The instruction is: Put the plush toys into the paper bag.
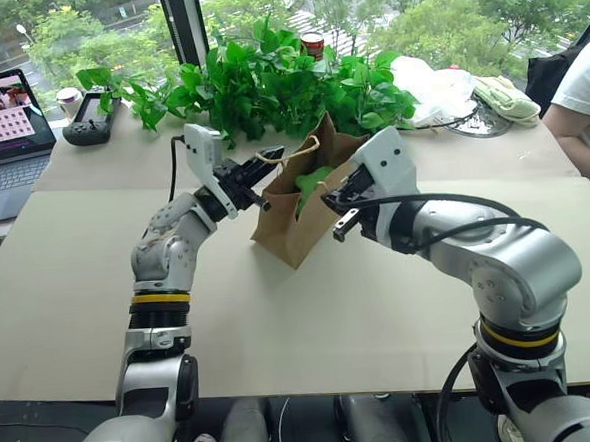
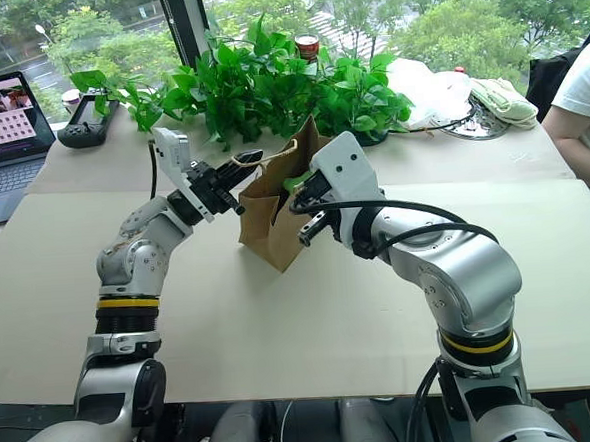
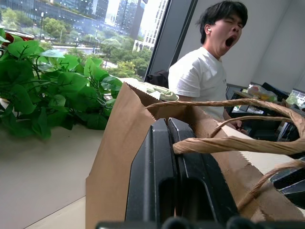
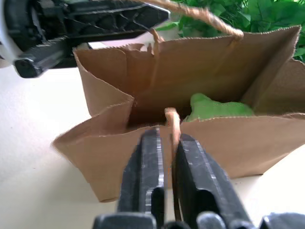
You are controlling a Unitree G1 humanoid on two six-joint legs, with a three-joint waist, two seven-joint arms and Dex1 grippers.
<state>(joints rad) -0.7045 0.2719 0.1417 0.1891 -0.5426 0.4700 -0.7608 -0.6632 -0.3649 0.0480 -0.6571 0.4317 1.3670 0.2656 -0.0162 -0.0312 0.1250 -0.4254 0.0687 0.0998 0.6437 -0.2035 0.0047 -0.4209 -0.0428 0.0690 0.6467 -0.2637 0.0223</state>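
Plush green toy (image 4: 217, 107) lay inside the brown paper bag (image 1: 293, 221), which stood upright on the table (image 1: 78, 284), mouth up. My right claw (image 1: 341, 211) stood slightly parted around a cord handle (image 4: 172, 125); my left claw (image 1: 257, 171) was clamped shut on the far handle (image 3: 228, 143).

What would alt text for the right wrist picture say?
An open brown paper bag on a pale table, a green plush toy inside. The right hand's two black fingers sit at its near rim around a cord handle.
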